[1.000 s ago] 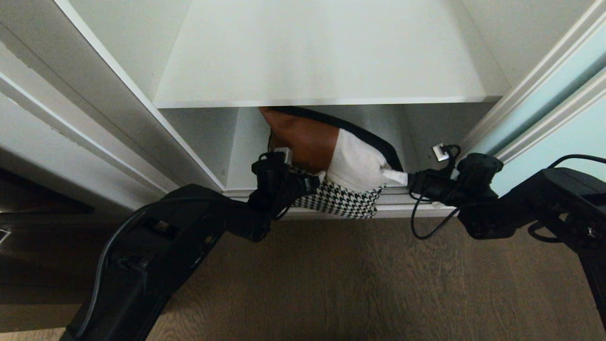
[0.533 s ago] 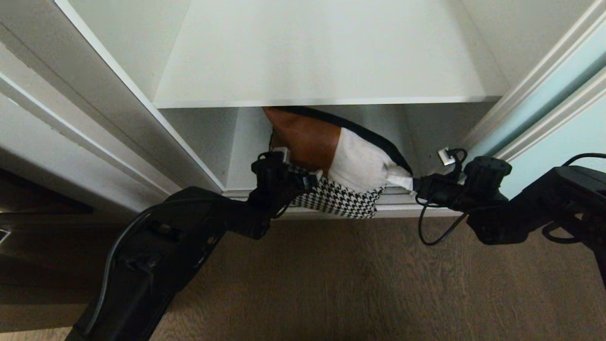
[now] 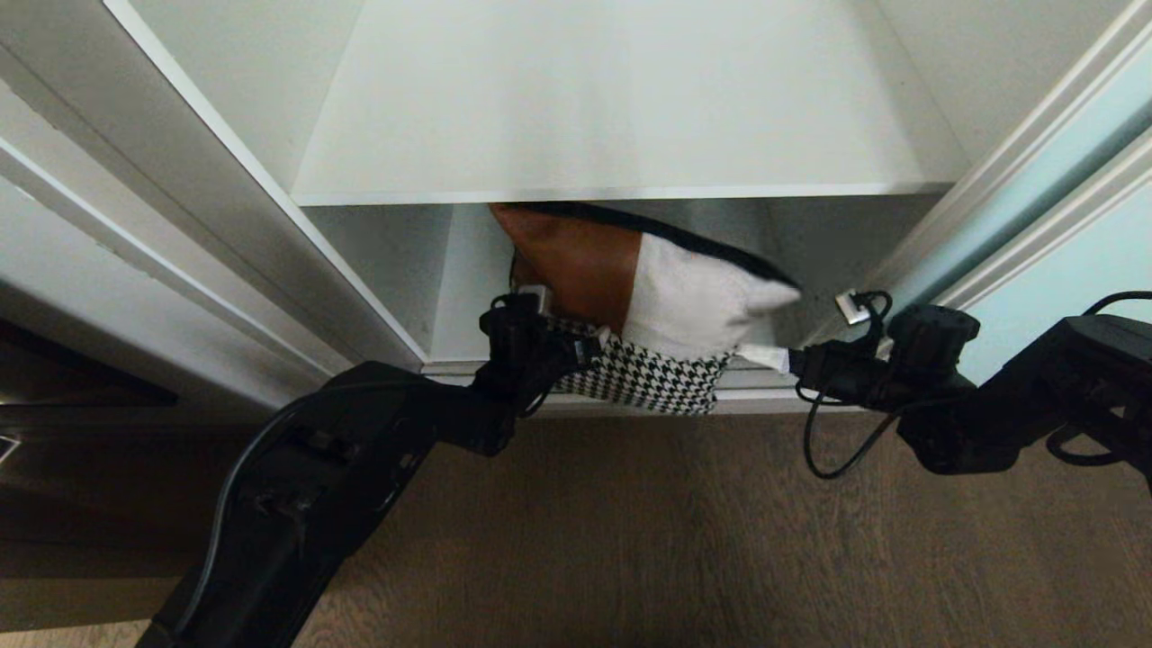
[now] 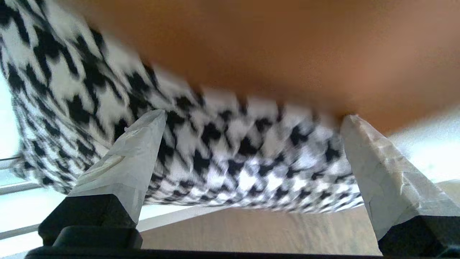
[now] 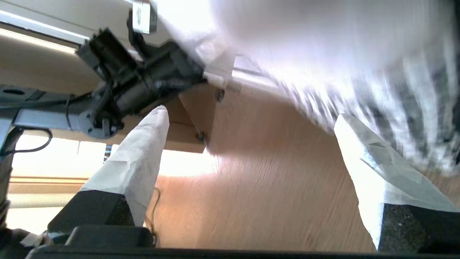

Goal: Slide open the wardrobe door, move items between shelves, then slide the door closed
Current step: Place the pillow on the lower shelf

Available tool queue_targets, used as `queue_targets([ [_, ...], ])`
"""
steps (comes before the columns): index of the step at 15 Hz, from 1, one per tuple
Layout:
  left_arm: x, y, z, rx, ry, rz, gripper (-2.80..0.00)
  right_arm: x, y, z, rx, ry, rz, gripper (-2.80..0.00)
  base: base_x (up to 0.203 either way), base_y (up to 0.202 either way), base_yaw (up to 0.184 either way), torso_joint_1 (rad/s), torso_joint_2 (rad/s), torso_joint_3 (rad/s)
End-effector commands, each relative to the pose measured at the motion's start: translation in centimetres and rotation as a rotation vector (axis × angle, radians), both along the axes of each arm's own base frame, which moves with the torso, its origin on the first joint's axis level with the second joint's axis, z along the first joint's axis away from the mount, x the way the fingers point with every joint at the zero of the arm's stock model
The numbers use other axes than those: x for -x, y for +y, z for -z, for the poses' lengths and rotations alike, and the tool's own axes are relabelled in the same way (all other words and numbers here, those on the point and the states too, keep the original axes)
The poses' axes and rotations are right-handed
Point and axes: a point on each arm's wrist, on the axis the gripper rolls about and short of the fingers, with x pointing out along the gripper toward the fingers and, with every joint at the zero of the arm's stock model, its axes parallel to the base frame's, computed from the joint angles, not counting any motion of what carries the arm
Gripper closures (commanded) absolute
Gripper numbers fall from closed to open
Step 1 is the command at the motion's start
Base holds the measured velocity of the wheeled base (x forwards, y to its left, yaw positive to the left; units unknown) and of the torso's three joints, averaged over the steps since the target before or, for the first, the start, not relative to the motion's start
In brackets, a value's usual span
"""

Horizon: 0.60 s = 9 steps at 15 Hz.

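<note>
Wood floor (image 3: 630, 540); one cushion on lower shelf; L gripper (image 4: 251, 118) + R gripper (image 5: 251, 111) fingers apart, nothing held.

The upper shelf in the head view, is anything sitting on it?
No, the upper shelf is bare; one cushion lies in the compartment below it.

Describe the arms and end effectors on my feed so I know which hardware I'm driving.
Both arms are matte black with chunky rounded housings and loose black cables looping near the wrists. The left end effector and right end effector each have two tapered fingers wrapped in whitish tape on black bases. A small silver connector sits by the right wrist.
</note>
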Motion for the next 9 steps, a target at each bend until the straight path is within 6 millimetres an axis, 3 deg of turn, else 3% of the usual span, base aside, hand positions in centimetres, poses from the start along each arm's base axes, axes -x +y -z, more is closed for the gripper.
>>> queue_targets([
  [1, -0.1, 0.0, 0.6, 0.001, 0.003, -0.001, -2.8, 1.1, 0.0, -1.4, 0.003, -0.021, -0.006, -2.8, 0.0, 0.0, 0.0, 0.0, 0.0, 0.0],
  [4, -0.3, 0.2, 0.9, -0.005, 0.013, -0.005, -2.8, 2.2, -0.3, -2.6, 0.004, -0.029, 0.0, -2.8, 0.0, 0.0, 0.0, 0.0, 0.0, 0.0],
  [9, -0.3, 0.7, -0.3, -0.001, -0.022, -0.04, -2.8, 3.6, -0.5, -1.5, 0.015, 0.02, 0.006, -2.8, 0.0, 0.0, 0.0, 0.0, 0.0, 0.0],
])
